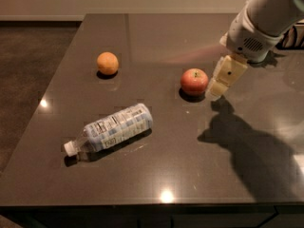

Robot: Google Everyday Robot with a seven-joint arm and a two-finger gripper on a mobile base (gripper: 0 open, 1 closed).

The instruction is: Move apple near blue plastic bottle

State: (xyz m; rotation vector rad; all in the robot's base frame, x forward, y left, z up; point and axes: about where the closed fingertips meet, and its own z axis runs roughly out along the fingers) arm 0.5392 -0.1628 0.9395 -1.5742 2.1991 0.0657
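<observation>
The red-pink apple (194,81) sits on the dark table (156,175), right of centre. The blue plastic bottle (112,128) lies on its side at the front left, white cap pointing to the lower left, well apart from the apple. My gripper (216,90) reaches in from the upper right on a white arm and hangs just to the right of the apple, very close to it, holding nothing.
A plain orange fruit (107,63) sits at the back left of the table. A dark container (290,38) stands at the far right edge, mostly hidden behind the arm. The table's left and front edges drop to a dark floor.
</observation>
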